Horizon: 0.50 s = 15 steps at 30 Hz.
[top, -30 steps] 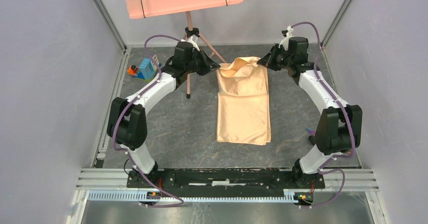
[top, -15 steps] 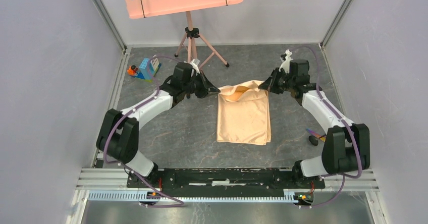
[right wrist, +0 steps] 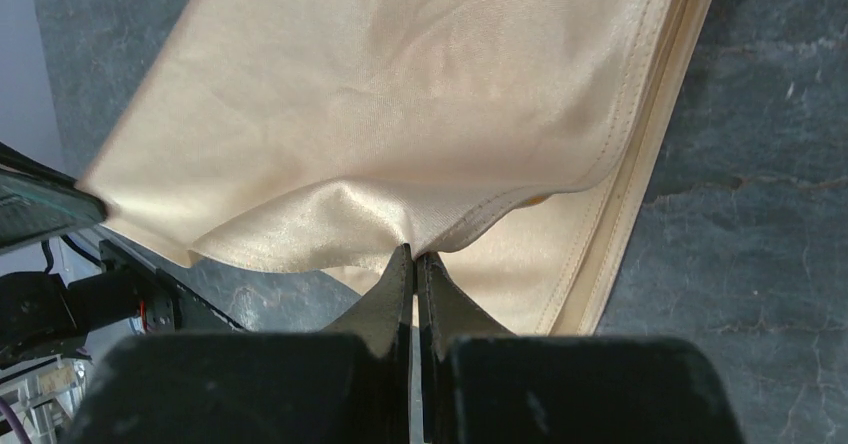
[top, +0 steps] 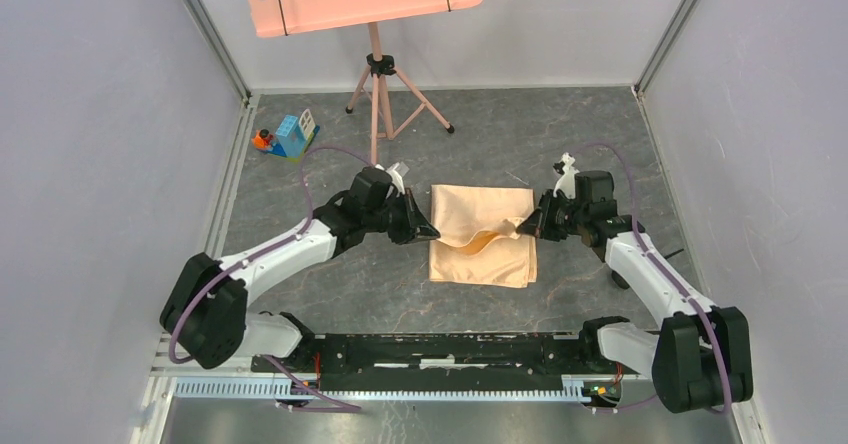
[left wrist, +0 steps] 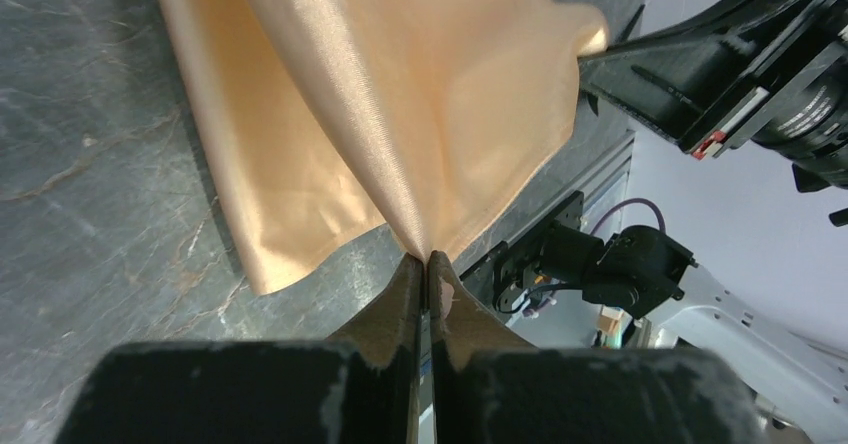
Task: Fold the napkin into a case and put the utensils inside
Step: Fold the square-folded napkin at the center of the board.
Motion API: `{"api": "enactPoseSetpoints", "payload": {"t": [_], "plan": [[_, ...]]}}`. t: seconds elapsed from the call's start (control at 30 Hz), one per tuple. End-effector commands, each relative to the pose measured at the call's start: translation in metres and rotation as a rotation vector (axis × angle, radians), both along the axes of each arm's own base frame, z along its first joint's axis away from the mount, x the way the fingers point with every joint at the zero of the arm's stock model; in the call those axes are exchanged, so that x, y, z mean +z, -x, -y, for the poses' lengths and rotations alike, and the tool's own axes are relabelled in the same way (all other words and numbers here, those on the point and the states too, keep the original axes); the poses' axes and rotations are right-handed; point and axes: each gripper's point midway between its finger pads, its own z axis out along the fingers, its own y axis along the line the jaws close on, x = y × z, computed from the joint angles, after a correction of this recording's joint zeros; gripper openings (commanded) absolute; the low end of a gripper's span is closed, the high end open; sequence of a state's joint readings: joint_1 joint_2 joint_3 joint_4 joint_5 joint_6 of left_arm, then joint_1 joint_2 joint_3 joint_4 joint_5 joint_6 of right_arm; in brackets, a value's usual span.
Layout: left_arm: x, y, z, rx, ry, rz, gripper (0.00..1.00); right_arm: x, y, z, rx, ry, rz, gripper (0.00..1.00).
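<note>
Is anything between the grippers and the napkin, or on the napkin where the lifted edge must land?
Nothing visible. The left gripper and right gripper each pinch a lifted corner of the napkin; its flat part beneath is bare.

Napkin (right wrist: 420, 114) edge pinched in right end effector (right wrist: 415, 259)

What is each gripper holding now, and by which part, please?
Both hold the napkin: the left gripper and right gripper each pinch a corner of its lifted edge.
</note>
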<state>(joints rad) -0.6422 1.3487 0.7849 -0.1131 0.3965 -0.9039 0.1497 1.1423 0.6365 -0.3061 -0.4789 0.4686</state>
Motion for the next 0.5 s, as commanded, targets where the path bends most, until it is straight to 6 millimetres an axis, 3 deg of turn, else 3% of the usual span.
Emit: {"api": "enactPoseSetpoints", "payload": {"t": [0.0, 0.1, 0.2, 0.47], "plan": [[0.023, -0.005, -0.013, 0.02, -0.044, 0.102, 0.02, 0.0, 0.012, 0.0, 0.034, 0.006, 0.02, 0.0], [0.036, -0.006, -0.017, 0.012, -0.065, 0.139, 0.02, 0.0, 0.016, 0.001, 0.04, 0.014, 0.018, 0.0], [0.037, -0.006, -0.019, 0.011, -0.075, 0.143, 0.02, 0.0, 0.019, 0.001, 0.043, 0.015, 0.014, 0.0], [-0.009, 0.019, -0.014, -0.009, -0.043, 0.018, 0.02, -0.016, 0.03, 0.002, 0.059, 0.026, -0.028, 0.0]]}}
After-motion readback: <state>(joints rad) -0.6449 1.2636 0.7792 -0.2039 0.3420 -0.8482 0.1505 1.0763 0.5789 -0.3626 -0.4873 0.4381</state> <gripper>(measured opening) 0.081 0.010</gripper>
